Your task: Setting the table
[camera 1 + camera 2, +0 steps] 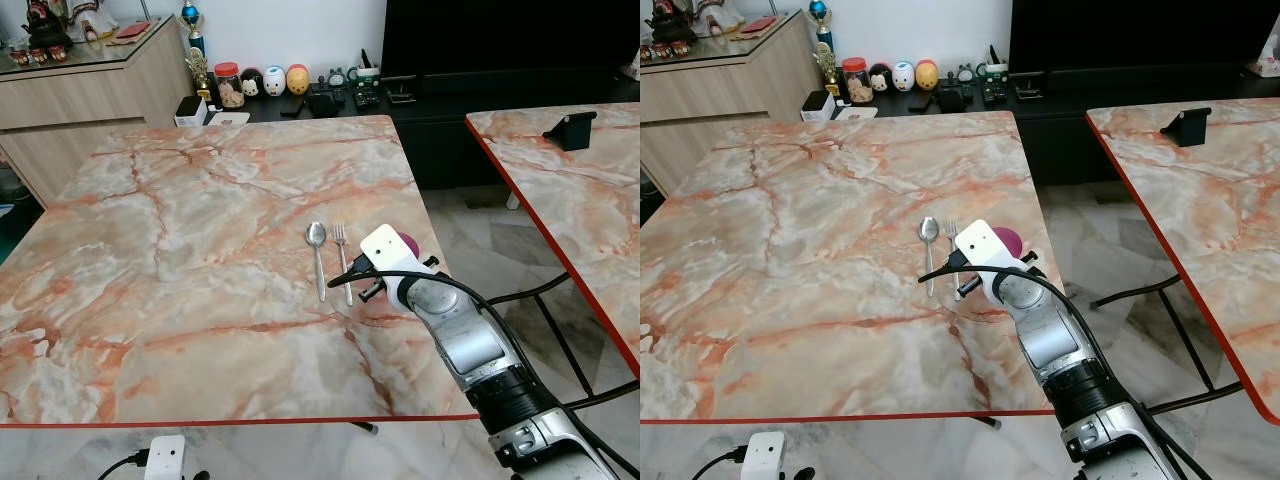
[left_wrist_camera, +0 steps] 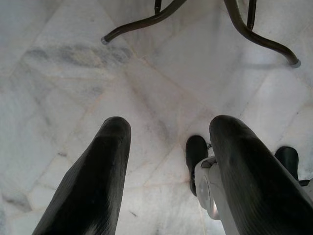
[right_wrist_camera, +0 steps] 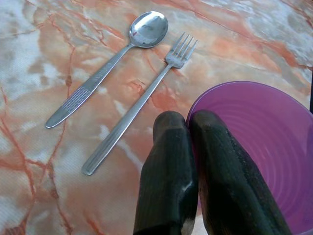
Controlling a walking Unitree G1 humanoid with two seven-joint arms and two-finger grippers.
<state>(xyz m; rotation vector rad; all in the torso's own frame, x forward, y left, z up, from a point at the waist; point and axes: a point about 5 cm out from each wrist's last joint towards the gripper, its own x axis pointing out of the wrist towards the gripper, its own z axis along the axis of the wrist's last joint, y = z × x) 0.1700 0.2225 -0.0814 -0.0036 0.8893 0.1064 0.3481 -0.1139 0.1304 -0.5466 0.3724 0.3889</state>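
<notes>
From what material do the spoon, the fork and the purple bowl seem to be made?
Spoon and fork: probably polished steel, silvery with mirror-like glints. Purple bowl: likely translucent plastic, glossy with fine concentric ridges inside. The right gripper pinches its rim.

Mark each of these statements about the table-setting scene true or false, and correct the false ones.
1. The spoon lies beside the fork on the marble table. True.
2. The right gripper has its fingers shut on the rim of a purple bowl. True.
3. The bowl holds soup. False: nothing can be seen in it but its own ridged inside.
4. The fork lies between the spoon and the bowl. True.
5. The left gripper is over the table with its fingers shut. False: its fingers are open and it hangs over the floor.
</notes>
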